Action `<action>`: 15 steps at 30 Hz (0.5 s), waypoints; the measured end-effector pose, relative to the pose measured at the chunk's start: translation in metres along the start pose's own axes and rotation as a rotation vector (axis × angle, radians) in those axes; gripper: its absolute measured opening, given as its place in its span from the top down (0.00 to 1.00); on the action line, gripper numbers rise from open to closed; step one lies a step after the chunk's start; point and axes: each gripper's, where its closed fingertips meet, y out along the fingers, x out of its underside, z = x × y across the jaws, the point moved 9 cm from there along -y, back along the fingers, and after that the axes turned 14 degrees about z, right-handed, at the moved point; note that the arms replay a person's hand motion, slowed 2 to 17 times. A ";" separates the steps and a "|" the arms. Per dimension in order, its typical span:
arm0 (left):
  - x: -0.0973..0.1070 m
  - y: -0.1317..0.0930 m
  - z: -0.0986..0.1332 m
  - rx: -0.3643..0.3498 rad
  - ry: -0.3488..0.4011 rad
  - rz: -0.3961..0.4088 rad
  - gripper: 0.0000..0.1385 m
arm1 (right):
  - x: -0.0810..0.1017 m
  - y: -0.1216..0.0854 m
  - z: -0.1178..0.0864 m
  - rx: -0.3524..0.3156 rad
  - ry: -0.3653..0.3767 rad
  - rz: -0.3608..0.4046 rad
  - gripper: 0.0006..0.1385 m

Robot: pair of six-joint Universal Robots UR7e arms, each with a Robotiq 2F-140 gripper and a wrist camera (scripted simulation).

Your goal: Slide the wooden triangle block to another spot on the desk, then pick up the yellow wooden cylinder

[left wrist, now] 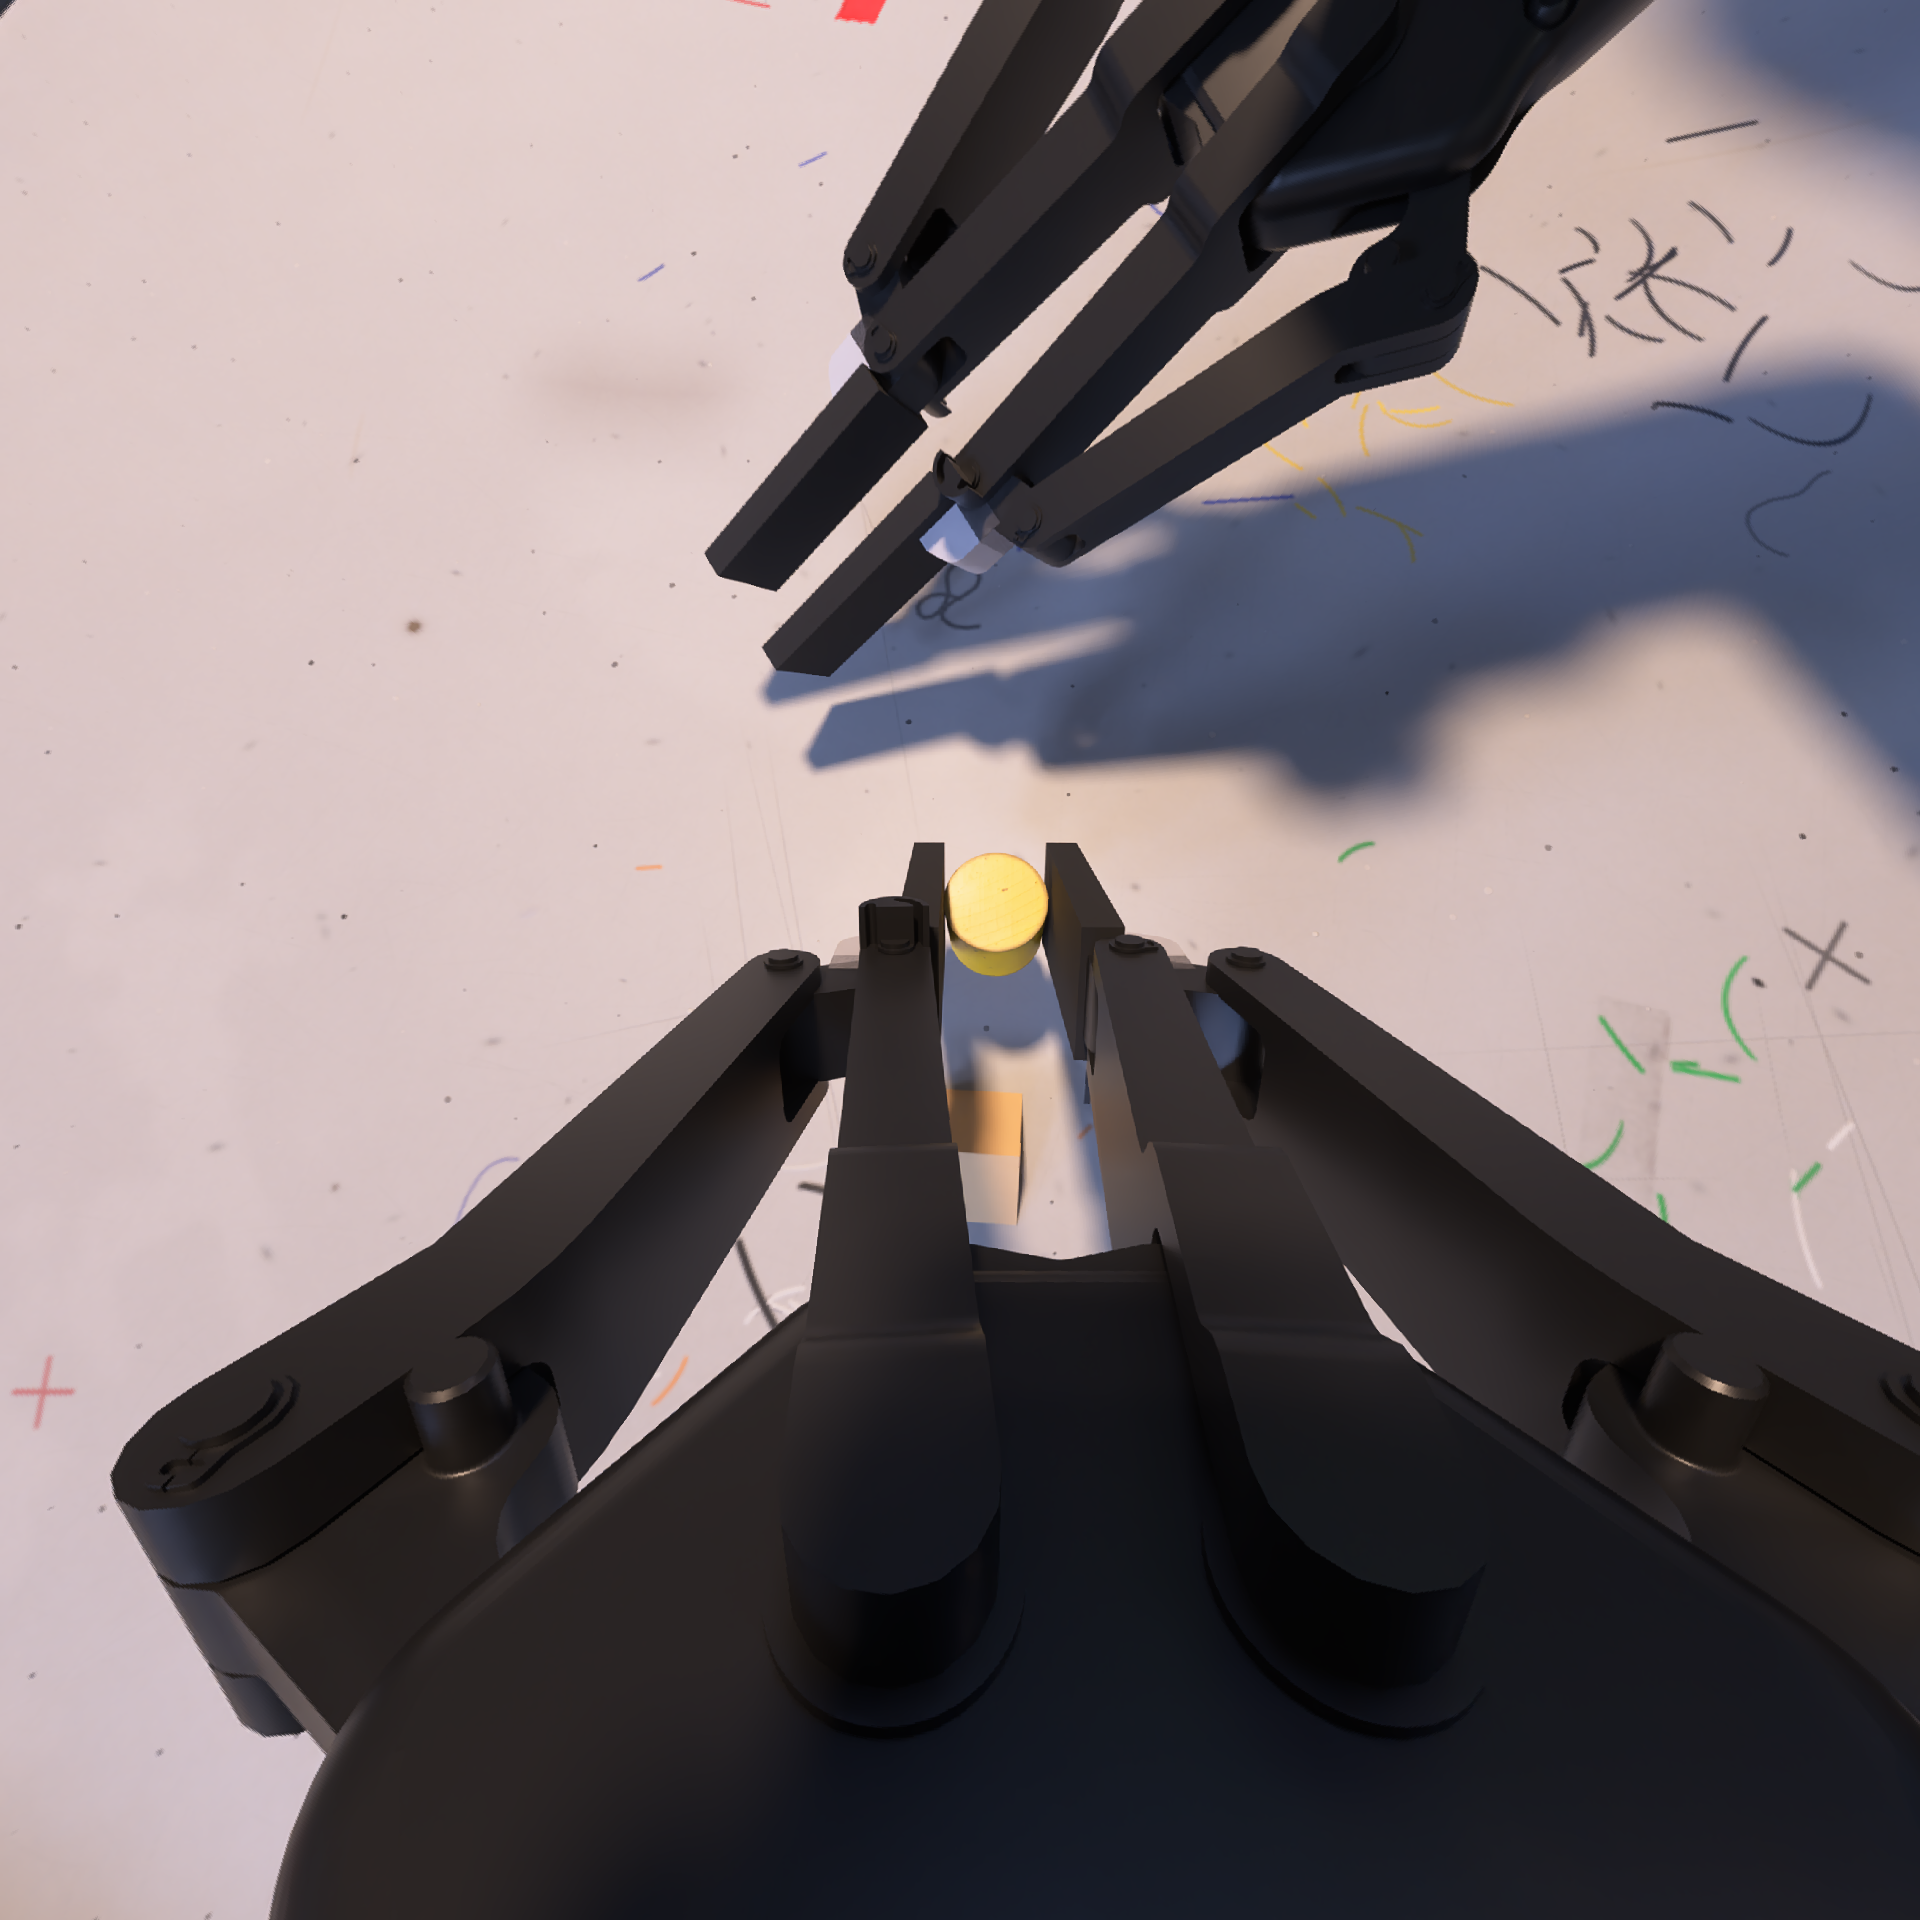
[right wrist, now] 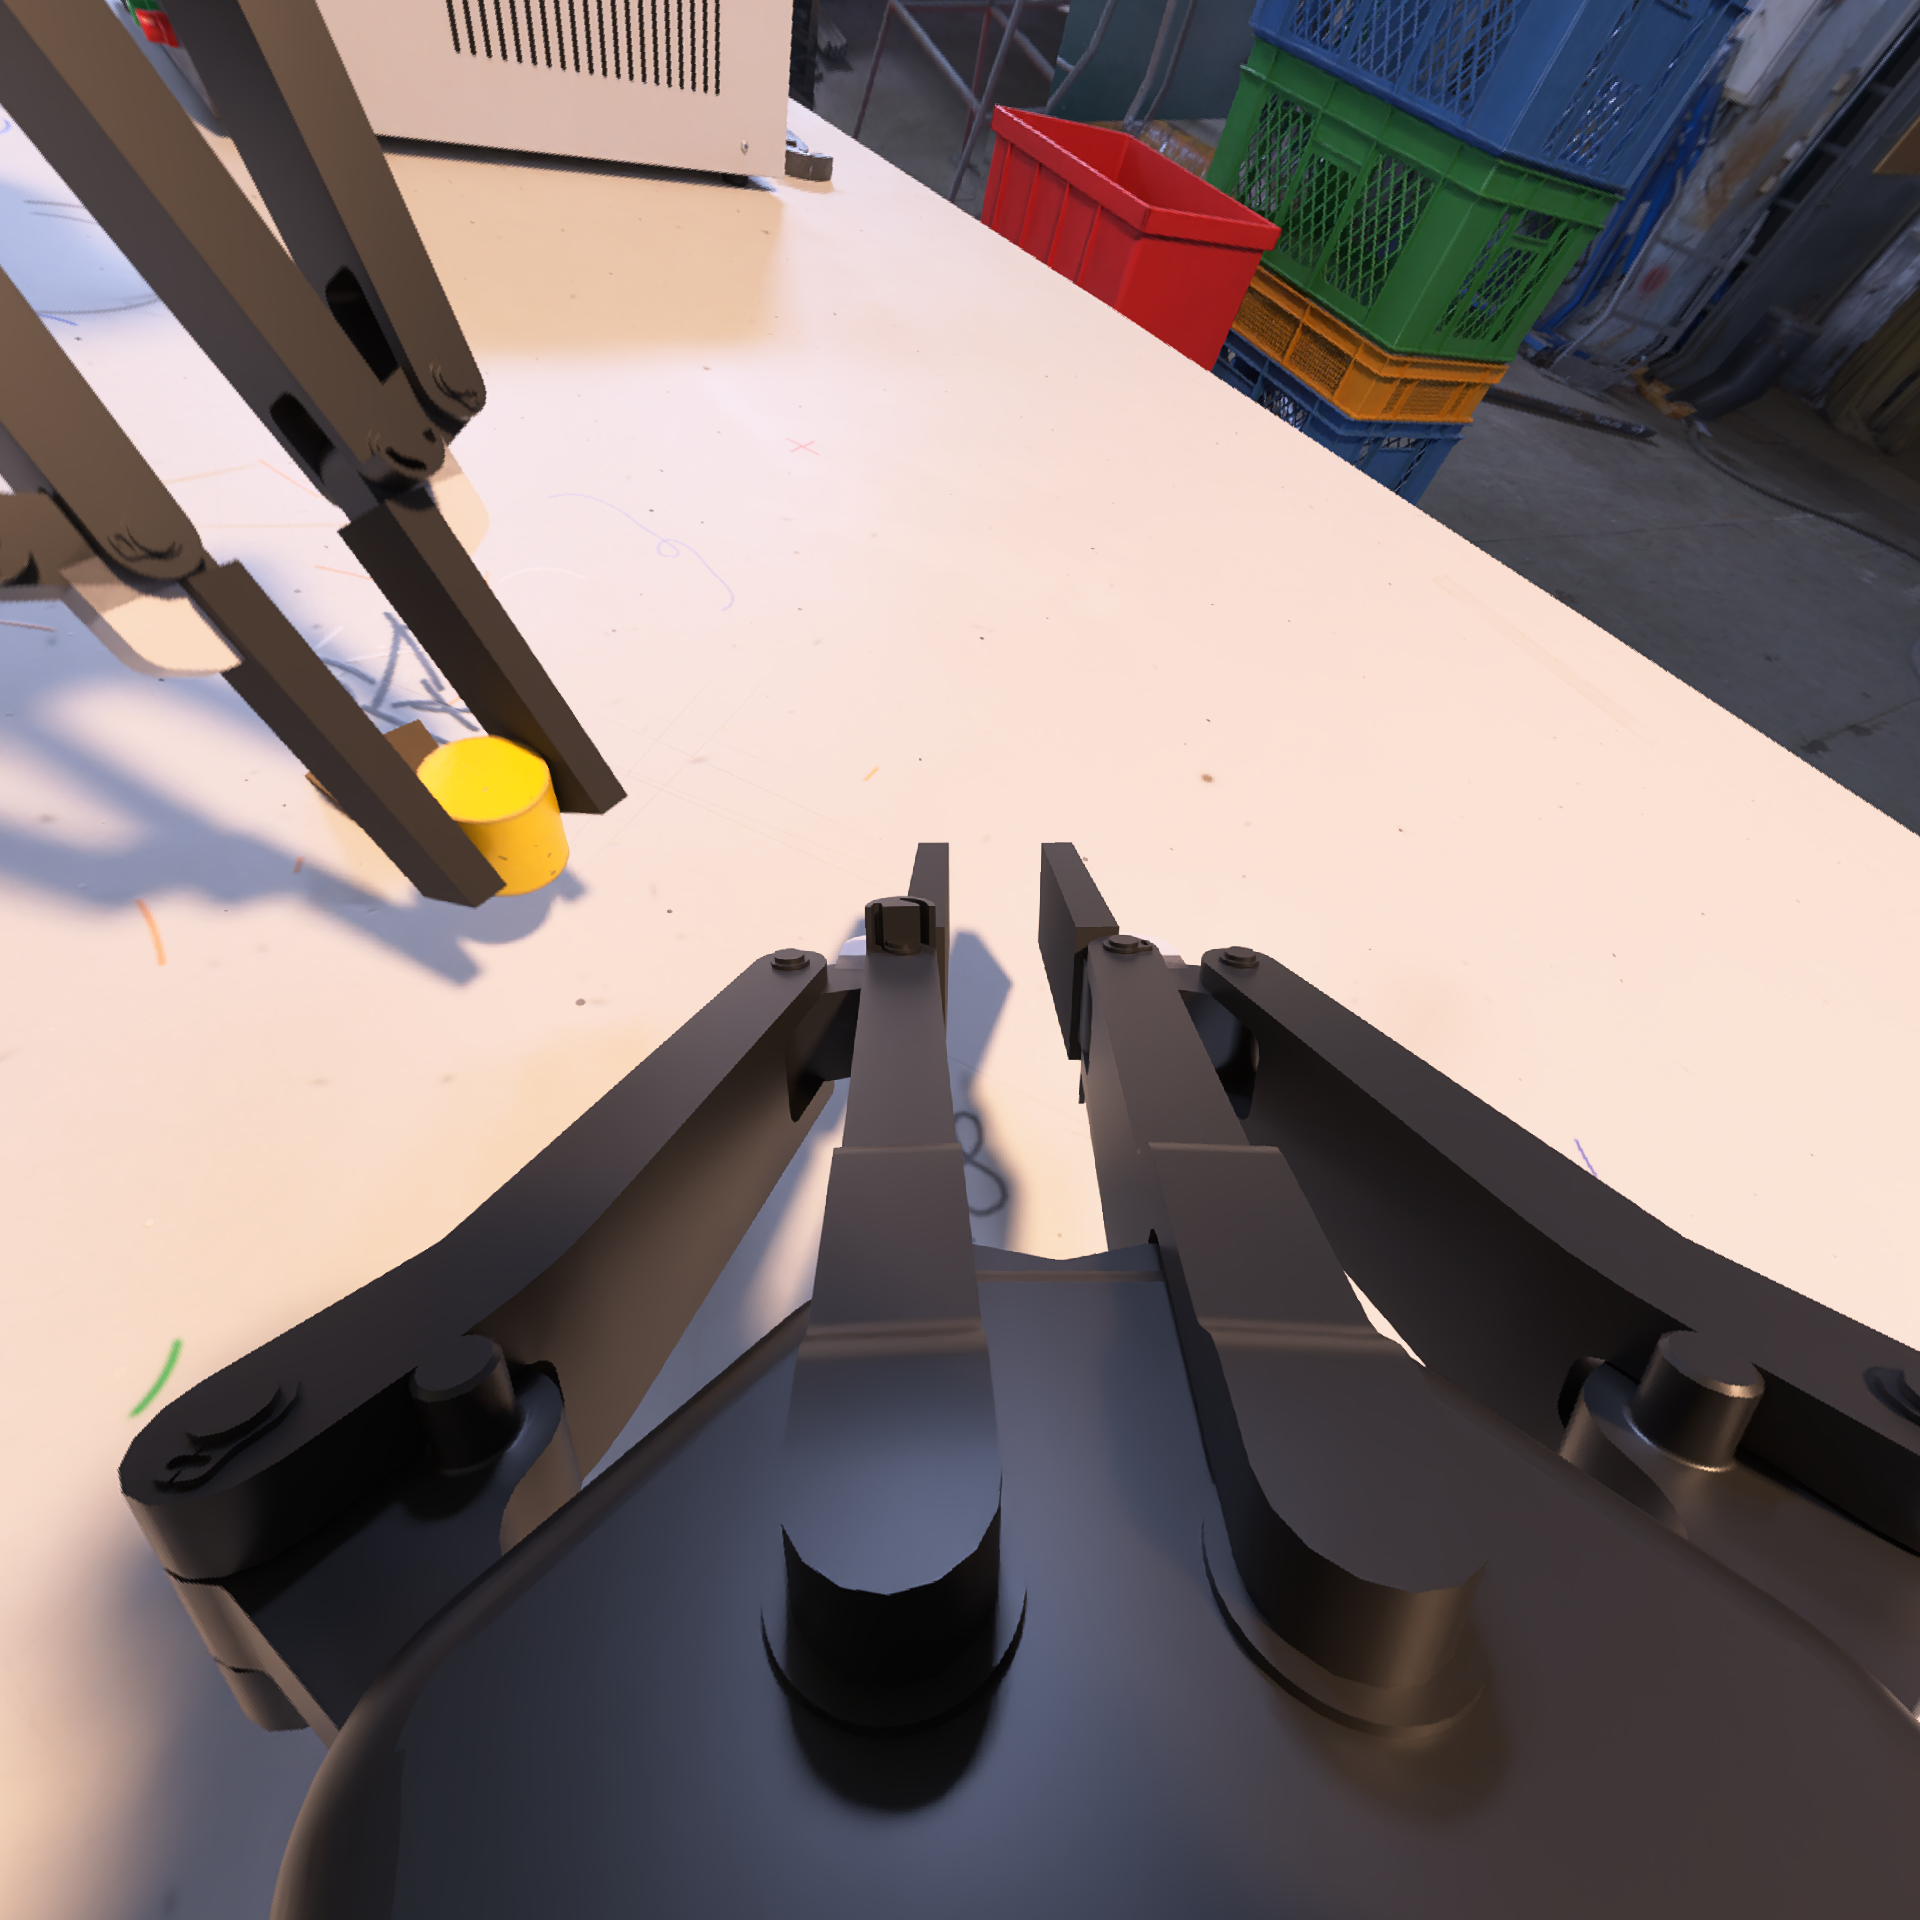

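The yellow wooden cylinder (left wrist: 995, 912) stands upright between the fingers of my left gripper (left wrist: 995, 868), which is shut on it at desk level. Whether it is off the desk I cannot tell. The right wrist view shows the same grip: the cylinder (right wrist: 497, 805) sits between the left gripper's (right wrist: 525, 847) two fingers. The wooden triangle block (left wrist: 987, 1148) lies on the desk just behind the cylinder, partly hidden; its orange top and pale side show between the left gripper's fingers. My right gripper (right wrist: 994, 868) hovers nearby, empty, its jaws a narrow gap apart; it also shows in the left wrist view (left wrist: 771, 618).
The white desk (right wrist: 1143, 675) bears pen scribbles. A white vented cabinet (right wrist: 582, 83) stands at its far end. The desk's edge runs diagonally on the right; beyond it are a red crate (right wrist: 1122, 229) and stacked green (right wrist: 1403, 229), blue and orange crates.
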 end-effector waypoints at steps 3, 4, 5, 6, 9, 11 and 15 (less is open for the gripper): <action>-0.003 -0.007 -0.004 0.005 0.010 -0.004 0.81 | 0.000 0.000 0.000 -0.002 -0.002 -0.001 0.83; -0.003 -0.009 -0.005 0.005 0.012 -0.006 0.81 | 0.000 0.000 0.000 -0.002 -0.003 -0.001 0.83; -0.004 -0.011 -0.006 0.005 0.015 -0.010 0.81 | 0.000 0.000 0.000 -0.003 -0.004 -0.001 0.83; -0.005 -0.013 -0.008 0.004 0.018 -0.013 0.81 | 0.000 0.000 -0.001 -0.003 -0.004 -0.001 0.83; -0.007 -0.019 -0.011 0.001 0.022 -0.025 0.81 | 0.000 0.000 -0.001 -0.005 -0.007 -0.002 0.83; -0.007 -0.023 -0.013 0.004 0.022 -0.035 0.81 | 0.000 0.000 -0.001 -0.006 -0.009 -0.003 0.83; -0.007 -0.030 -0.014 0.019 0.017 -0.059 0.81 | 0.000 0.000 -0.002 -0.008 -0.013 -0.004 0.83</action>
